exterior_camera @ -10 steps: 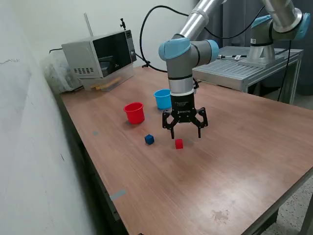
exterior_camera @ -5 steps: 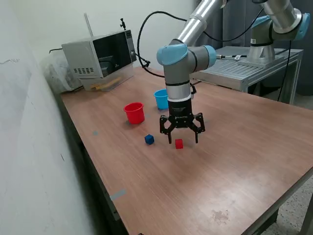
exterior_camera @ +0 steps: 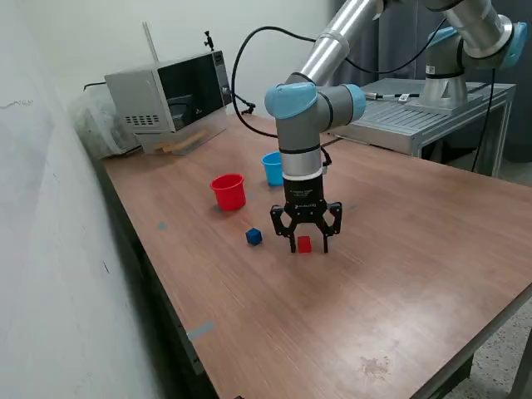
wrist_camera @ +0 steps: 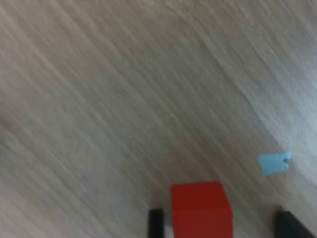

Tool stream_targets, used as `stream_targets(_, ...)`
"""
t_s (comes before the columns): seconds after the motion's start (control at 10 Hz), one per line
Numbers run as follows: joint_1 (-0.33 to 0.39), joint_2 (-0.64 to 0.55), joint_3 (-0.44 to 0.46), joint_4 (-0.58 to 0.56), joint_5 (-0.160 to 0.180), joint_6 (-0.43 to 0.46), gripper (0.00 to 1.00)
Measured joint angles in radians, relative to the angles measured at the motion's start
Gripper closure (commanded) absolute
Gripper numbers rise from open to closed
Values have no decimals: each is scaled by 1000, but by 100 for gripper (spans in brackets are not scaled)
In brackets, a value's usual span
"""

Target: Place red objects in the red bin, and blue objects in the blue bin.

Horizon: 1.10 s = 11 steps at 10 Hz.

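Legible text: none in either view.
Gripper (exterior_camera: pixel 305 247) body: faint pale marking, too small to read.
Microwave (exterior_camera: pixel 170 97) front: no readable brand or numbers.

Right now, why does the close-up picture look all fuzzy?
The wrist view is blurred: the wood grain is smeared and the red cube has soft edges, probably because the camera sits so close. The exterior view is sharp, showing the hand open around that cube under even light with faint shadows.
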Motion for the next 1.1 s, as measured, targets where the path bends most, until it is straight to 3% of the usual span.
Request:
stream_targets(0.5,-1,-18,13,-1,-49,0,100)
stream_targets(1.1,-25,-177,122,-2,-77,7,100)
